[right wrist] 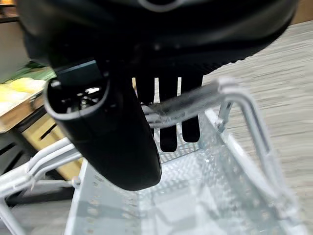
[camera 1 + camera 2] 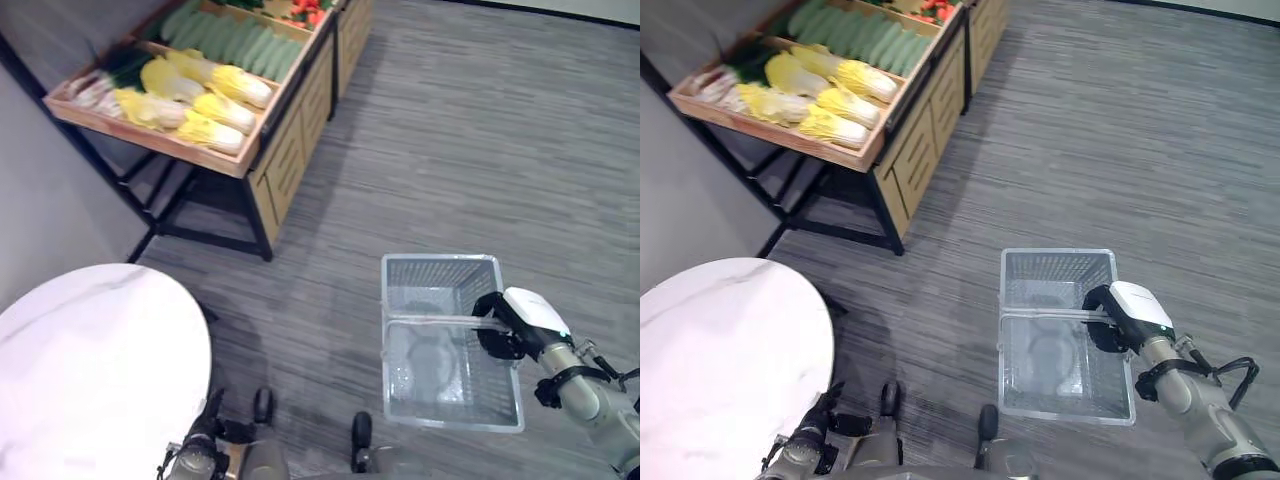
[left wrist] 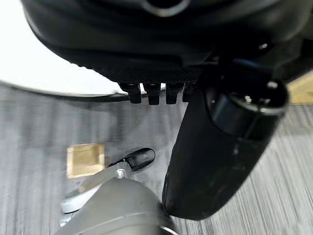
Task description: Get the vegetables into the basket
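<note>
No legible text, labels or numbers.
The basket [image 2: 450,345], the wooden vegetable shelf [image 2: 200,90] and the round tabletop [image 2: 90,360] bear no readable markings.

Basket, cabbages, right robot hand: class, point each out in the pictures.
basket [image 2: 450,415]: left eye view, near rim.
cabbages [image 2: 215,108]: left eye view, a yellow head on the stand.
right robot hand [image 2: 1108,330]: right eye view, dark palm at the basket's handle.

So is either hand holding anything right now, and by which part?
The right hand holds the basket by its handle, fingers curled round the bar. The left hand, low beside the white table, holds nothing.
</note>
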Robot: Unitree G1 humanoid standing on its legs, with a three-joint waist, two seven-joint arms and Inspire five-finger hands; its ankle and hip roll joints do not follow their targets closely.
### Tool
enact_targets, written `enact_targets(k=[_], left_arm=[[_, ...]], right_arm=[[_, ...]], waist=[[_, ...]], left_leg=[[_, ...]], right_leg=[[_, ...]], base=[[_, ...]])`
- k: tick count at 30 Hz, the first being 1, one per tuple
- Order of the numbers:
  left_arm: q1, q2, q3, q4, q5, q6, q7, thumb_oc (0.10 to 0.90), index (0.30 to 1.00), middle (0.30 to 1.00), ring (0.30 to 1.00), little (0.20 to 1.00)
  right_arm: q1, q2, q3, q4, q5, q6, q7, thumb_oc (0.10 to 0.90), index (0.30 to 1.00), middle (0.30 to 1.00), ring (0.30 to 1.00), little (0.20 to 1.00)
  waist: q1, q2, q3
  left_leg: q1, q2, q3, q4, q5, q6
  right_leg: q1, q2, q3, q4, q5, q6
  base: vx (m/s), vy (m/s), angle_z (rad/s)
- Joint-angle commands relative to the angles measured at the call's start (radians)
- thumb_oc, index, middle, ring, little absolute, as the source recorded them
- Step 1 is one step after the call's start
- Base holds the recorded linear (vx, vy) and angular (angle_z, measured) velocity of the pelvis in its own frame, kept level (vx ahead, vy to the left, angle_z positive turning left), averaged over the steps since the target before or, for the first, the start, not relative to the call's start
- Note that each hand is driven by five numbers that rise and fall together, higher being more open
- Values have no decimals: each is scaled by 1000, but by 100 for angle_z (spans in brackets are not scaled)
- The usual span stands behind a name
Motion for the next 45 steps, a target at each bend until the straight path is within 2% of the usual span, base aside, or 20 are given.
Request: enact_targets(k=[1,4,7,11,15,18,22,26,28,30,32,33,35,37,38,40,42,43,44,45], left_arm=[[16,43,-45,14,8,8,-5,900,1000,1000,1000,1000],[3,55,-53,20,13,5,-11,900,1000,1000,1000,1000],[2,67,-50,16,18,3,-7,900,1000,1000,1000,1000],[0,79,-45,13,26,-1,-5,900,1000,1000,1000,1000],[-6,102,-42,-2,40,1,-8,900,1000,1000,1000,1000],[-7,118,-28,-17,34,3,-5,900,1000,1000,1000,1000],[-17,127,-20,-22,22,-2,-8,900,1000,1000,1000,1000],[-13,123,-9,-18,22,-3,-11,900,1000,1000,1000,1000],[-12,117,-9,-24,24,1,-15,900,1000,1000,1000,1000],[-4,103,-14,-26,26,3,-20,900,1000,1000,1000,1000],[-4,93,-20,-26,18,3,-19,900,1000,1000,1000,1000],[-5,89,-22,-30,14,6,-20,900,1000,1000,1000,1000],[-13,83,-36,-35,8,5,-20,900,1000,1000,1000,1000],[-22,77,-43,-39,5,7,-18,900,1000,1000,1000,1000],[-22,76,-44,-39,5,7,-18,900,1000,1000,1000,1000],[-45,70,-50,-49,-17,8,-9,900,1000,1000,1000,1000],[-62,65,-70,-53,-19,8,-5,900,1000,1000,1000,1000],[-56,65,-80,-59,-11,4,2,900,1000,1000,1000,1000],[-55,64,-81,-59,-11,4,3,900,1000,1000,1000,1000],[-45,62,-80,-49,-6,10,10,900,1000,1000,1000,1000]], right_arm=[[-169,3,-74,-68,81,-54,-84,400,300,300,300,300],[-198,49,-46,22,60,-27,-102,400,300,300,300,300],[-201,82,-47,54,60,-22,-113,400,300,300,300,300],[-183,116,-63,83,59,-15,-122,400,300,300,300,300],[-171,140,-73,76,55,-14,-123,400,300,300,300,300],[-168,152,-62,75,52,-16,-115,400,300,300,300,300],[-174,149,-61,68,52,-16,-118,400,300,300,300,300],[-184,148,-55,48,43,-18,-124,400,300,300,300,300],[-174,147,-52,28,34,-16,-118,400,300,300,300,300],[-136,145,-65,0,26,-15,-109,400,300,300,300,300],[-131,136,-71,-4,35,-17,-108,400,300,300,300,300],[-129,128,-75,-14,41,-21,-106,400,300,300,300,300],[-124,118,-86,-18,57,-24,-112,400,300,300,300,300],[-124,106,-89,-17,68,-27,-113,400,300,300,300,300],[-124,106,-90,-18,68,-27,-113,400,300,300,300,300],[-124,88,-97,-8,82,-25,-126,400,300,300,300,300],[-104,86,-127,8,90,-14,-140,400,300,300,300,300],[-97,91,-132,17,84,-10,-150,400,300,300,300,300],[-96,91,-132,18,84,-11,-150,400,300,300,300,300],[-100,97,-126,35,78,-5,-159,400,300,300,300,300]], waist=[[31,-36,-13],[38,-58,-24],[37,-65,-32],[29,-70,-37],[22,-58,-17],[18,-53,1],[7,-58,14],[-3,-67,23],[-9,-69,23],[-17,-66,2],[-19,-54,-6],[-19,-41,-8],[-25,-35,-13],[-21,-32,-7],[-23,-31,-7],[-4,-54,28],[7,-57,39],[14,-44,31],[15,-46,31],[34,-21,20]], left_leg=[[28,-32,81,40,-21,45],[46,-61,150,68,-71,82],[60,-81,180,72,-92,100],[79,-108,194,61,-105,120],[104,-127,216,59,-127,148],[148,-129,247,54,-148,154],[183,-133,267,58,-179,146],[227,-130,273,87,-225,133],[248,-133,261,100,-247,129],[288,-121,233,101,-271,115],[294,-99,214,111,-264,101],[301,-72,203,131,-252,85],[275,-49,184,190,-207,55],[221,-35,162,315,-133,27],[216,-34,158,321,-135,26],[90,-50,105,535,-53,4],[-15,-24,149,378,-86,31],[-37,-7,147,234,-87,41],[-29,-9,149,222,-82,41],[-72,18,123,91,14,30]], right_leg=[[10,-131,40,96,-46,149],[-9,-178,79,95,-12,186],[-24,-201,91,105,25,206],[-43,-218,111,138,73,222],[-93,-218,94,281,84,224],[-139,-224,30,337,102,221],[-182,-233,-28,218,119,218],[-228,-247,-49,106,178,235],[-237,-244,-53,92,195,240],[-222,-217,-31,110,173,225],[-212,-196,-44,125,153,209],[-209,-174,-49,148,123,193],[-202,-156,-58,166,89,166],[-181,-139,-65,169,61,137],[-182,-138,-68,169,60,136],[-137,-139,-75,166,27,97],[-78,-155,-100,141,-3,113],[-65,-156,-97,136,-19,126],[-63,-158,-95,136,-20,126],[-36,-151,-86,138,-43,136]], base=[[174,293,-72],[146,332,-41],[93,237,-30],[75,192,-18],[42,192,-16],[73,116,-28],[116,-13,-29],[188,-86,-10],[235,-114,-3],[421,-278,43],[311,-271,64],[174,-222,8],[211,-281,16],[137,-181,33],[87,-155,18],[155,-223,8],[324,-68,54],[270,73,46],[386,184,25],[359,174,8]])
